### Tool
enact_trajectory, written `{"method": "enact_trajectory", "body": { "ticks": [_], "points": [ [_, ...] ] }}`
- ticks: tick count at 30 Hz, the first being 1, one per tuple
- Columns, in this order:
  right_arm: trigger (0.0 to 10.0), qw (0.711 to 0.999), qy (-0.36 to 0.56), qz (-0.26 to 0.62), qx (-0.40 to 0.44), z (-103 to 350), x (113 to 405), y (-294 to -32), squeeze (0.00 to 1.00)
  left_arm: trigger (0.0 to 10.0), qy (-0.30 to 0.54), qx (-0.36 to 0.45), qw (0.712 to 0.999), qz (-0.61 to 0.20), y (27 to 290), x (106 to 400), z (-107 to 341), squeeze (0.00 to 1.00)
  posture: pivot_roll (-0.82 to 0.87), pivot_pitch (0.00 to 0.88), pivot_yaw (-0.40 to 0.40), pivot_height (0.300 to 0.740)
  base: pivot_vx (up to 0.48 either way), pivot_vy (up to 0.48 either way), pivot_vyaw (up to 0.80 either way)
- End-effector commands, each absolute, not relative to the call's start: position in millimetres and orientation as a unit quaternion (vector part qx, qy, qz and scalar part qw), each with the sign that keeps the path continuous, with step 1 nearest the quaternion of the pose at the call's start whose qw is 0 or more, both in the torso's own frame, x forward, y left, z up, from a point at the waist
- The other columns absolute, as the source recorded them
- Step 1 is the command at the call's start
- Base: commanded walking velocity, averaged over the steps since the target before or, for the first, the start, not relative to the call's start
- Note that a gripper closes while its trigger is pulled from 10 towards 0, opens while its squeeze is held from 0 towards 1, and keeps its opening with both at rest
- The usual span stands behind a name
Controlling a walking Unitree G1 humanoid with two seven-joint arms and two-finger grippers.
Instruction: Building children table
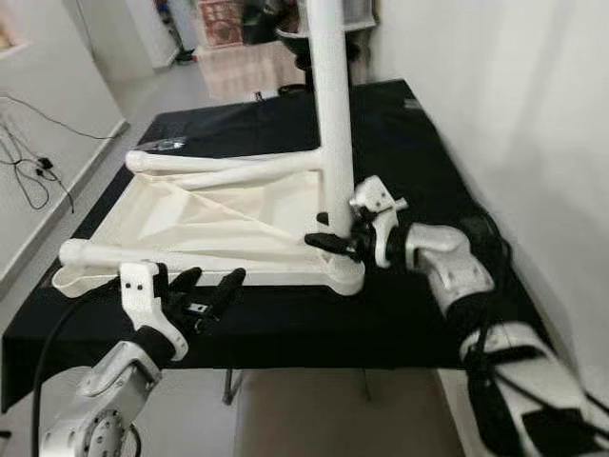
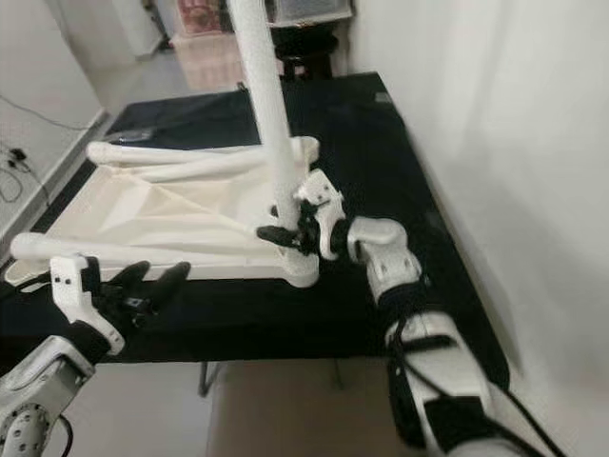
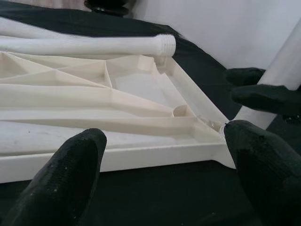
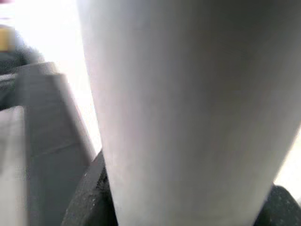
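Black bench: white ribbed tabletop upside-down; right pincer clamped on upright leg; left pincer released.

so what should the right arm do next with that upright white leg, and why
Probably keep turning the upright white plastic table leg into its corner socket. The right tool is shut on the leg's base, where it meets the upside-down white ribbed tabletop on the black-covered table. The left tool hovers open at the near edge, gripping nothing. Three more legs lie loose across the tabletop.

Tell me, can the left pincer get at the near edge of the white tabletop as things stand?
Probably yes: the left pincer hangs open just before the tabletop edge, nothing between.
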State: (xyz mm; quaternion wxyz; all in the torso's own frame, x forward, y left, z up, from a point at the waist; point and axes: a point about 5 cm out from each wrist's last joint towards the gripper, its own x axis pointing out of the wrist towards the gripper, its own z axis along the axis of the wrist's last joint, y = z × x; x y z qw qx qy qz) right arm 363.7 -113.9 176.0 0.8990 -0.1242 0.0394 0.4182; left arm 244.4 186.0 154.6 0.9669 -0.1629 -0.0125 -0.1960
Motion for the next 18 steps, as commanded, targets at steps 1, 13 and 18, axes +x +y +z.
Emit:
{"method": "enact_trajectory", "body": {
  "ticks": [1,13,18],
  "points": [
    [0.0,0.952,0.078,0.268,-0.123,157,351,-100,0.0,10.0,-0.011,-0.157,0.968,-0.194,191,244,155,0.0,-0.08,0.059,0.129,0.74,0.0,0.0,0.0],
    [7.3,0.964,0.042,0.231,-0.128,157,345,-82,0.0,10.0,-0.007,-0.153,0.969,-0.192,195,242,156,0.0,-0.05,0.06,0.158,0.74,0.0,0.0,0.0],
    [10.0,0.956,0.048,0.261,-0.124,163,345,-81,1.0,10.0,-0.008,-0.15,0.971,-0.186,196,242,156,0.0,-0.04,0.053,0.155,0.74,0.0,0.0,0.0]
  ]
}}
